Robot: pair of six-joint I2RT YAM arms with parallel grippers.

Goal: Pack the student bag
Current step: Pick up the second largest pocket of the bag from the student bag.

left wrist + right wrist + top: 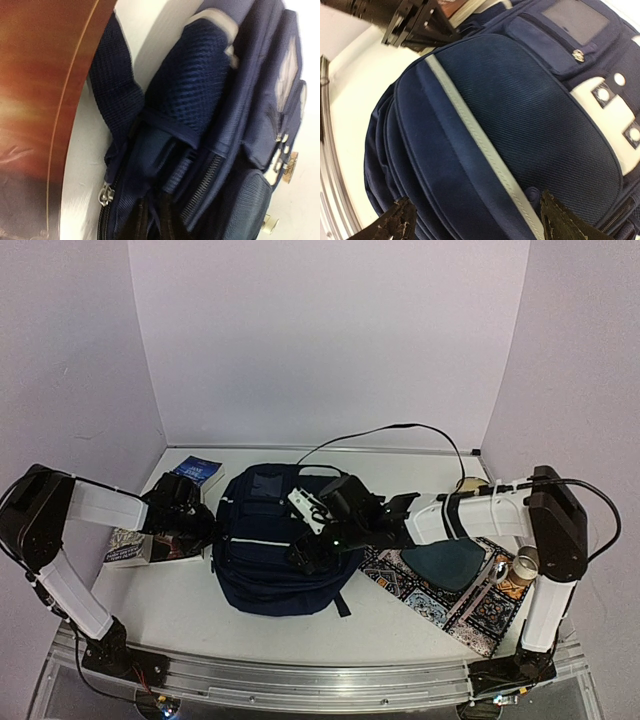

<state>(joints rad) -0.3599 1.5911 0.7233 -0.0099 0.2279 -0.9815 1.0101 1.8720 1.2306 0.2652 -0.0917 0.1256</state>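
The soft, floppy navy student bag [270,560] is lying on the desk [180,610] directly beneath the wide-spread right claw [477,207] and against the narrowed left claw [150,222], whose hold is unclear, and is probably sagging unless pinched at zip-edge fabric.

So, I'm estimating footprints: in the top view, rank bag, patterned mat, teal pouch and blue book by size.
1. bag
2. mat
3. pouch
4. book, partly covered, so its rank against the pouch is unsure
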